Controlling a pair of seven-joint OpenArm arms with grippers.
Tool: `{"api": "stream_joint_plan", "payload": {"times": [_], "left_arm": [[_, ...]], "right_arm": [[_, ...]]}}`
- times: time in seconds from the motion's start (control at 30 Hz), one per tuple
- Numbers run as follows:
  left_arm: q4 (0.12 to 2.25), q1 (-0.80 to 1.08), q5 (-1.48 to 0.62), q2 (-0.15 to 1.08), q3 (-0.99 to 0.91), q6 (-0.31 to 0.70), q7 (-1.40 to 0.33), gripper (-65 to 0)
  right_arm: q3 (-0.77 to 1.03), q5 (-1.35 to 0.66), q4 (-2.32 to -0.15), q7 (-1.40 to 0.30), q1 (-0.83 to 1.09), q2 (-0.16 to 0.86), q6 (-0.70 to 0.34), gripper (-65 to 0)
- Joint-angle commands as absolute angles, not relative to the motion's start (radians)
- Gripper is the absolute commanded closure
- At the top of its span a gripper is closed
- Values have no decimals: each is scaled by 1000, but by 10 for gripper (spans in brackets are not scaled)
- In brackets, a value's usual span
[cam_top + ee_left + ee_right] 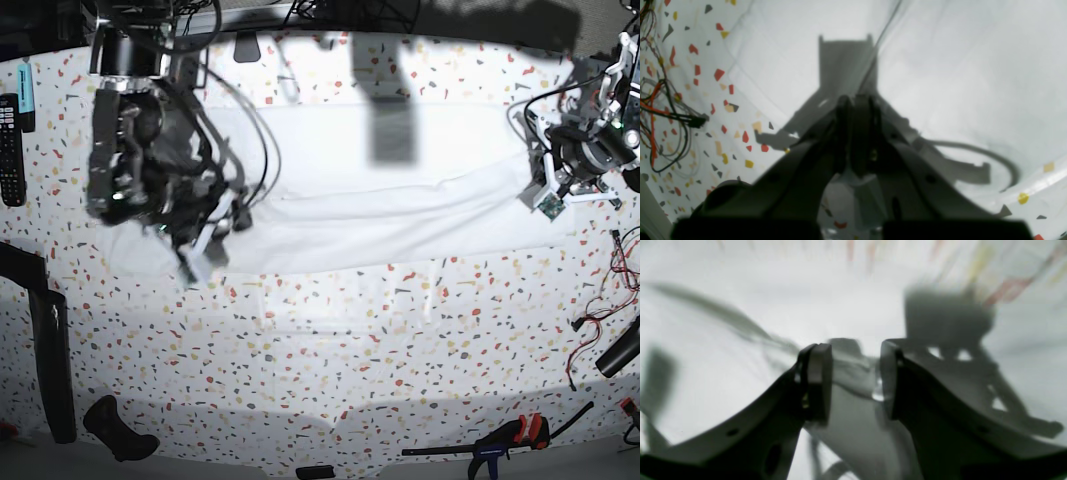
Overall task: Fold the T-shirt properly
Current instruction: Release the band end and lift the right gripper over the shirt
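The T-shirt (400, 200) lies on the far half of the speckled table (330, 370) as a long white band, its long axis running left to right, one end under each of my arms. Which end is collar and which is hem I cannot tell; the cloth shows no neck opening from above.

My left gripper (857, 110) sits over the band's right end in the overhead view, jaws pressed together. In its own camera I see white cloth spread just beyond the tips, but nothing visibly caught between them (the view is soft, so a thin pinch of fabric could escape me).

My right gripper (855, 373) is at the band's left end, jaws spread partway. Its wrist view is blurred; a grey fold lies in the gap between the fingers (818, 380), though whether it is gripped or merely behind them I cannot say.

Each arm is nearest its own end, so the shirt stretches between them. I judge the coming move turns on that axis: a fold across the band would carry one end toward the other, and the near edge lies toward the open table.
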State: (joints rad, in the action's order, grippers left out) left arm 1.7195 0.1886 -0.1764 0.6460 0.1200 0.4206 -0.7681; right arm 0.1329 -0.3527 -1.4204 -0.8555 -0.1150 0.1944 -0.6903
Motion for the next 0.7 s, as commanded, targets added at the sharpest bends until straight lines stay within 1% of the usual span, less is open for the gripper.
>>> {"api": "stream_joint_plan", "payload": {"times": [0.0,0.1,0.23,0.4,0.47,0.57,0.67], "left_arm": [[1733,179,-172,663,111,414,-754,0],[1733,179,-172,663,111,414,-754,0],[1733,179,-171,663,111,414,-754,0],[1734,179,-140,663,111,414,-748,0],[1733,179,-112,663,111,414,-736,0],[1734,179,-105,662,111,414,-731,0],[1734,179,-105,662,111,414,-731,0]], "right_arm": [[121,-344,-1422,-866,-137,211,-685,-240],[105,-350,-1437,-929,-139,245,-685,-240],[105,-371,-1529,-1021,-138,337,-686,-240],[105,-607,-1580,-1194,-138,482,-698,-240],[105,-645,-1580,-1236,-134,520,-698,-240],[105,-680,-1579,-1216,-131,552,-698,-240],[107,-852,-1579,-1070,-149,553,-698,-240]]}}
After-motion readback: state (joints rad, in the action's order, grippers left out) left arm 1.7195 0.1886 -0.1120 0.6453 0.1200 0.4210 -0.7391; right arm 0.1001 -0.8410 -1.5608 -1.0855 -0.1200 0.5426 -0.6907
